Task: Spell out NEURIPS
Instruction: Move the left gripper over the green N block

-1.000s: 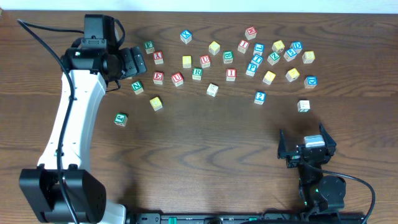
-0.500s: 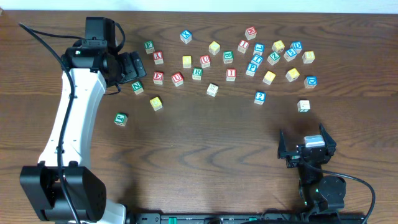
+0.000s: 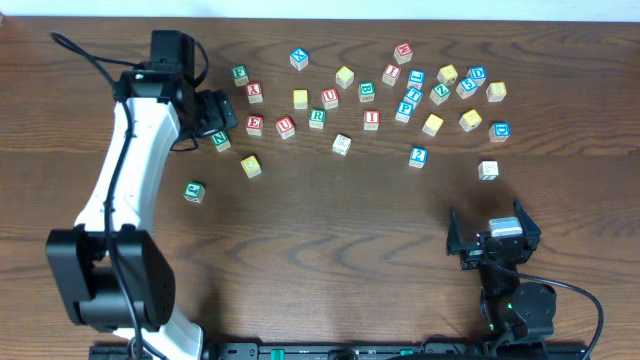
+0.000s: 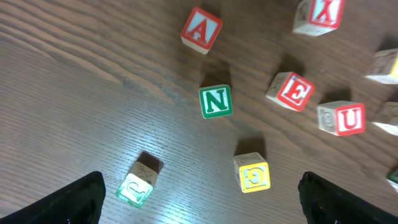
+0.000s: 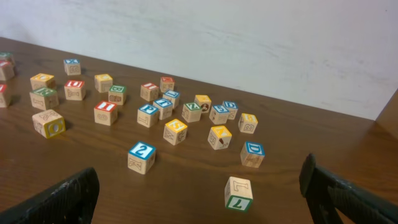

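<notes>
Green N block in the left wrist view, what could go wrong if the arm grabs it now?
The open left gripper spans wide, so descending on the green N might clip the yellow cube or red E. Setting N beside E could shove E into the red U close beside it.

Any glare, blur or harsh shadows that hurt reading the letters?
Overhead: evenly lit, letters sharp, soft shadows only. Left wrist: green N cube crisp, but glare washes out the green cube at lower left. Right wrist: blue 2 cube sharp; jaws dark, blurred in corners.

Even overhead light, soft shadows, sharp; fingers blurry.
</notes>
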### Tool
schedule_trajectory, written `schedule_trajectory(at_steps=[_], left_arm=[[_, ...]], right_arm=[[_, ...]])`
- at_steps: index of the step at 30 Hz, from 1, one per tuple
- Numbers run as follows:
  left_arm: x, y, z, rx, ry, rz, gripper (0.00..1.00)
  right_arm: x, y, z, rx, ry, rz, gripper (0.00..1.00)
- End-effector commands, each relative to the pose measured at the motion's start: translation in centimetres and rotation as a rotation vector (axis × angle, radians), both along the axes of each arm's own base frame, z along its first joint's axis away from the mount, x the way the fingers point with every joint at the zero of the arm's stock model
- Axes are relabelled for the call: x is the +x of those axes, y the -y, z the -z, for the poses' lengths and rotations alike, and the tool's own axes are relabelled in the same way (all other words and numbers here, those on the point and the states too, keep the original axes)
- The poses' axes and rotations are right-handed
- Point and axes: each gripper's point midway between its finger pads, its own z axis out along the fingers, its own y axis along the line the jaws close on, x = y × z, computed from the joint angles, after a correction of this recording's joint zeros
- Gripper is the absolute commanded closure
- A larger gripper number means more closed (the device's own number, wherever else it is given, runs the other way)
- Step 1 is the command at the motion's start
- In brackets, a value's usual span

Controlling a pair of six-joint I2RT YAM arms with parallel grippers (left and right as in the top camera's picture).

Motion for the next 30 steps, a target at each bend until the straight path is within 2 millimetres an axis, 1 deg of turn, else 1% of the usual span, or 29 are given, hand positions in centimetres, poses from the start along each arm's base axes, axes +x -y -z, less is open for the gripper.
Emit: schedule_trajectory(at_steps=[1,4,7,14,15,19,23,26,30], left_arm=[[0.7,-0.5,0.8,0.027,-0.013,0.016,0.02],[1.2,-0.5,1.6,0.029,-0.014,0.019,0.02],[1.9,-0.5,1.9,0.028,-0.001,0.019,0.02],[3.3,-0.4,1.5,0.027,0.056,0.035,0.02],[3.6,-0.4,1.4,0.027,0.071,0.035,0.0],[4.4,-0.3,1.0,0.027,0.107,0.034,0.02],[5.0,-0.3,1.1,0.027,0.125,0.034,0.02],[5.1,-0.3,2.0,0.027,0.109,0.033,0.02],[5.0,-0.3,5.1,0.025,0.037,0.031,0.02]], right_arm=[[0.0,0.2,0.1,-0.007,0.0,0.008,0.01],[0.0,0.2,0.1,-0.007,0.0,0.007,0.01],[0.0,0.2,0.1,-0.007,0.0,0.008,0.01],[0.0,0.2,0.1,-0.007,0.0,0.008,0.01],[0.0,0.2,0.1,-0.007,0.0,0.008,0.01],[0.0,0.2,0.1,-0.007,0.0,0.008,0.01],[0.0,0.2,0.1,-0.007,0.0,0.008,0.01],[0.0,0.2,0.1,-0.007,0.0,0.008,0.01],[0.0,0.2,0.1,-0.007,0.0,0.007,0.01]])
